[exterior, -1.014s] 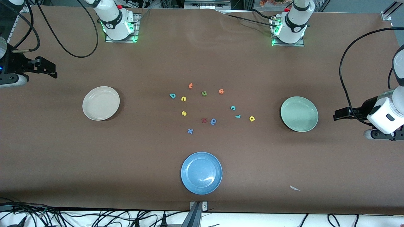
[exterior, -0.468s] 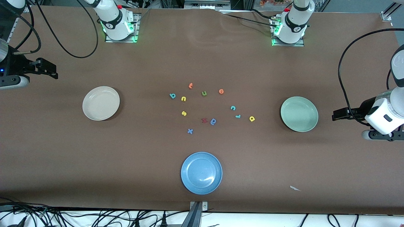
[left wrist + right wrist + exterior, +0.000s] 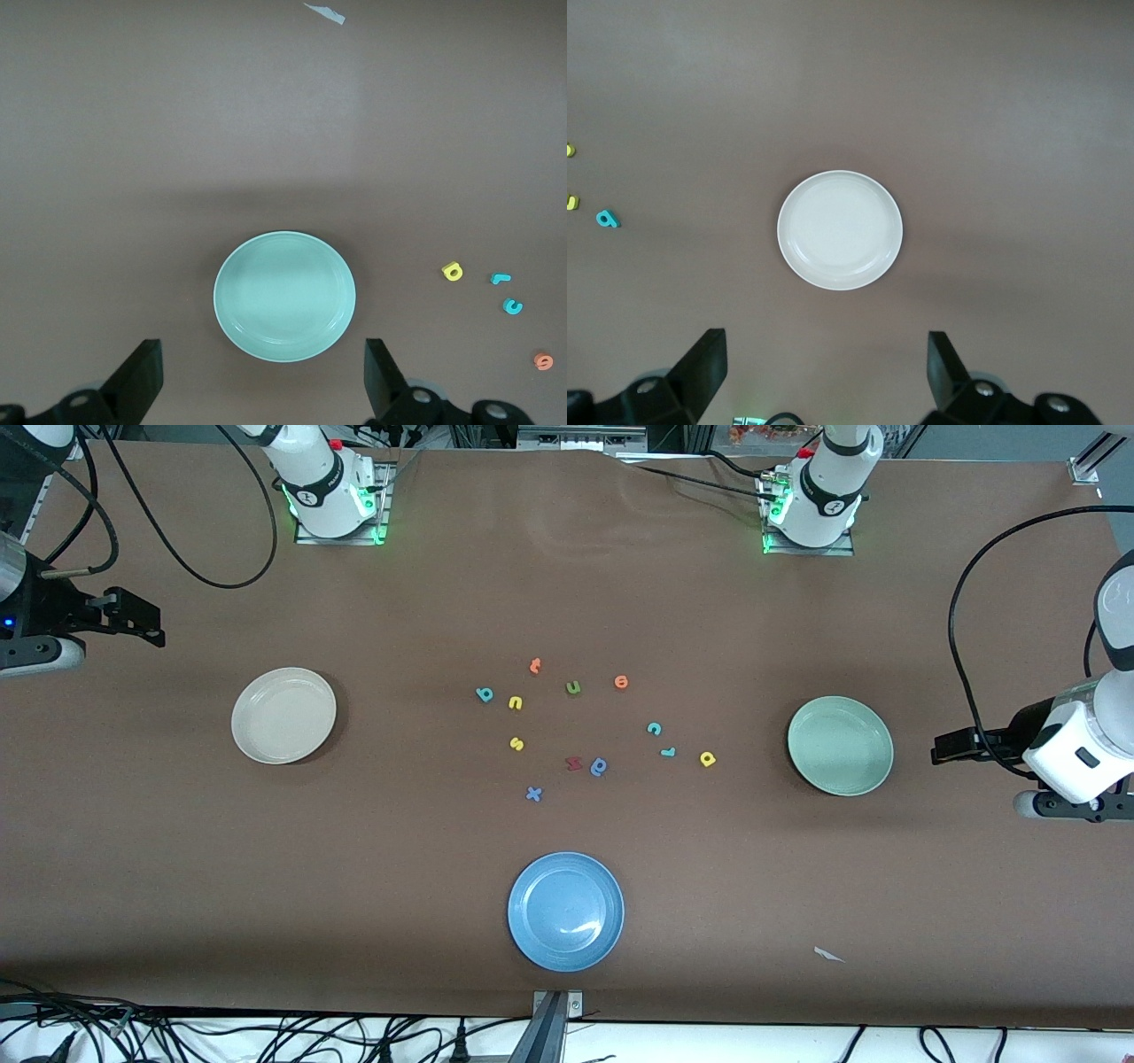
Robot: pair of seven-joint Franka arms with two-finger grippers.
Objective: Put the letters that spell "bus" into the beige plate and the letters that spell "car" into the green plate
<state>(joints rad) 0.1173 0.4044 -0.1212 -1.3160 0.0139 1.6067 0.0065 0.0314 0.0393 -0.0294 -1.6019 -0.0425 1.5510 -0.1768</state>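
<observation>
The beige plate (image 3: 283,716) (image 3: 840,229) lies toward the right arm's end, the green plate (image 3: 840,745) (image 3: 283,296) toward the left arm's end. Between them lie the teal b (image 3: 484,694), yellow u (image 3: 516,703) and yellow s (image 3: 516,744), then the teal c (image 3: 654,729), teal r (image 3: 668,752) and yellow a (image 3: 707,759). My left gripper (image 3: 941,749) (image 3: 262,367) hangs open and empty by the green plate at the table's end. My right gripper (image 3: 156,627) (image 3: 826,354) hangs open and empty by the beige plate at the other end.
A blue plate (image 3: 565,911) lies near the front edge. Other letters mix in: orange t (image 3: 535,665), green u (image 3: 573,687), orange e (image 3: 621,682), a red letter (image 3: 573,763), blue a (image 3: 599,767), blue x (image 3: 533,794). A paper scrap (image 3: 828,954) lies nearby.
Both arms have crept slightly inward from the table's ends. The letters and plates have not moved.
</observation>
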